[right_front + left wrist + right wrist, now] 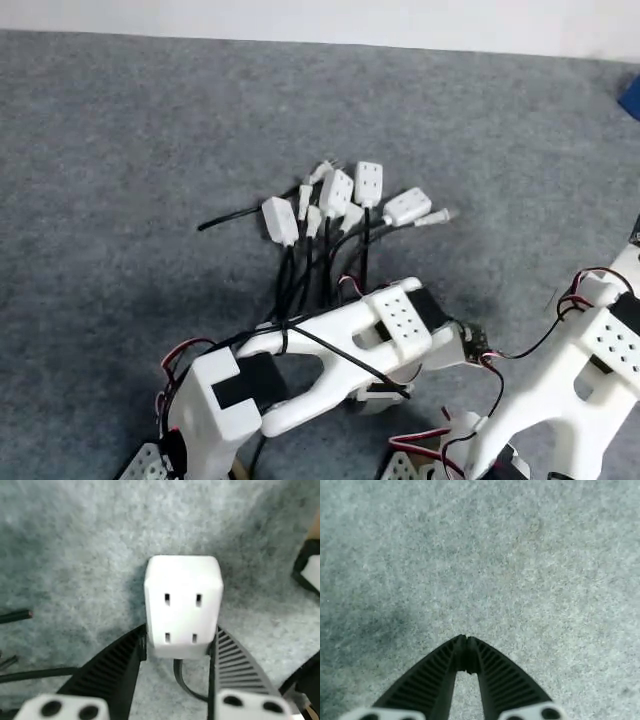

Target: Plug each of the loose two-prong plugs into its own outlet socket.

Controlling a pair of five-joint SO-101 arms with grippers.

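The left gripper (pixel 178 637) is pinching a white, rectangular plastic outlet socket block (pixel 182 580) by its two long side walls, just above the point where the thin black cord (pixel 184 680) is leaving the body. The slotted face is pointing toward the wrist camera. Whether the block is resting on the surface or is lifted off it cannot be told. The right gripper (pixel 466 652) is hanging with its ribbed fingers pressed together, holding nothing.

Handling, as a judgement: the block is looking light, rigid and smooth-sided, so it is likely to slip or twist under insertion force. Gripping the flat sides low on the body is keeping the slots free. The cord is limp and is going to drag.

In the high view, the bundle of remaining white plugs and sockets (pixel 335 195) is lying close together, with its black cords (pixel 300 270) running under the white arm (pixel 330 345). The grey carpeted table surface (pixel 120 150) is offering open room to either side of the bundle and beyond it. Snagging is the main risk among the cords.
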